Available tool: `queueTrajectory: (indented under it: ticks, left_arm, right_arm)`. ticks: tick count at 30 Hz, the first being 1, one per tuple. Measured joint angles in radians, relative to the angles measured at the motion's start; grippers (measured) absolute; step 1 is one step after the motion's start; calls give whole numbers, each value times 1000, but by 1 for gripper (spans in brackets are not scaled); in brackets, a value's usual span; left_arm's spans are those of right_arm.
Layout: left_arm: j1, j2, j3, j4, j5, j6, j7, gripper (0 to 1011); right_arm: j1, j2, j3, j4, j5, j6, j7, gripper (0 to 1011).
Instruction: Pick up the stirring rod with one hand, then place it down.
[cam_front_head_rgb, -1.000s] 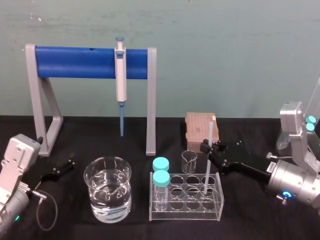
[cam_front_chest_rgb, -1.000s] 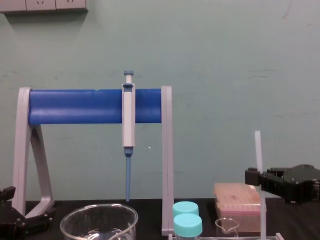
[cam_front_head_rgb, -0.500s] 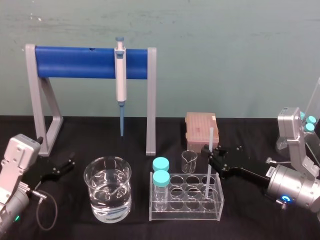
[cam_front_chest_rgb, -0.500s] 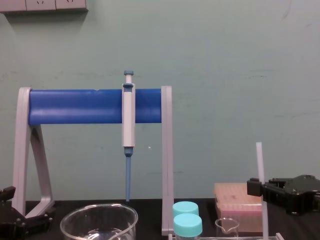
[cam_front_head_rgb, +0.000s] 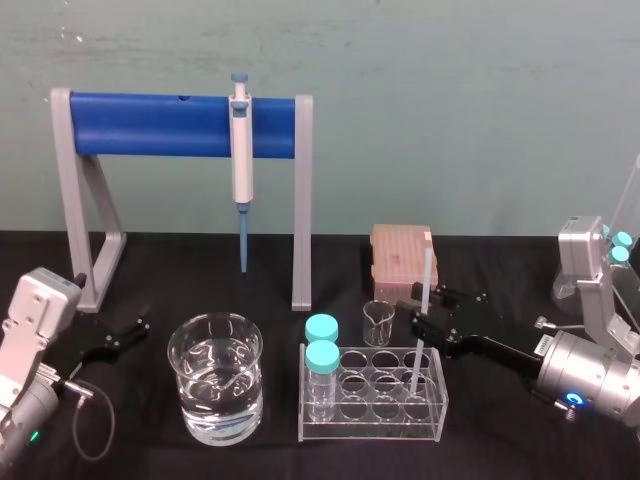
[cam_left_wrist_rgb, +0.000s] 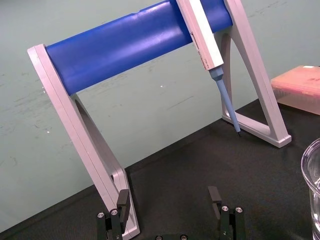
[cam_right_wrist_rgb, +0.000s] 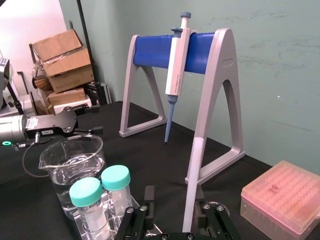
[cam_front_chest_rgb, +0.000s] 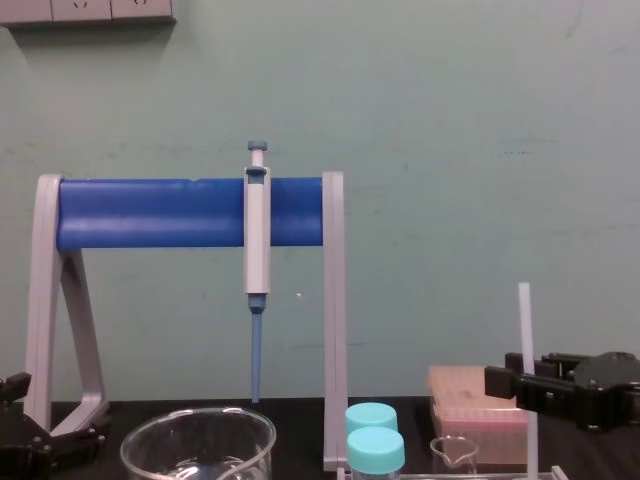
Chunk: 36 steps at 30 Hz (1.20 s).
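Head view: right gripper (cam_front_head_rgb: 418, 314), fingers (cam_right_wrist_rgb: 149, 194) released, flanks the stirring rod (cam_front_head_rgb: 427, 278) standing in the rack (cam_front_head_rgb: 370, 424); left gripper (cam_front_head_rgb: 138, 326) lies spread at near left.

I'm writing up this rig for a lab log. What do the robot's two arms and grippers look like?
Both arms end in silver-grey metal housings. The left arm carries a small green light and a thin cable looping beside it; the right arm has a glowing blue ring. The left gripper and right gripper are black, with blocky jointed jaws.
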Motion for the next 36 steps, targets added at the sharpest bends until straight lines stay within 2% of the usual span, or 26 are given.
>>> queueTrajectory:
  ticks: [11,12,19,26,36]
  left_arm:
    - [0,0,0,0,0,0,0,1005]
    - [0,0,0,0,0,0,0,1005]
    - [0,0,0,0,0,0,0,1005]
    - [0,0,0,0,0,0,0,1005]
    - [0,0,0,0,0,0,0,1005]
  right_arm:
    - [-4,0,8,-3,3,1,-1,783]
    - [-5,0,8,-4,4,1,-1,837]
    - [-9,3,12,-11,4,1,-5,997]
    - [-24,16,37,-38,1,3,-42,1003]
    - [-85,47,119,-113,-9,4,-144,1003]
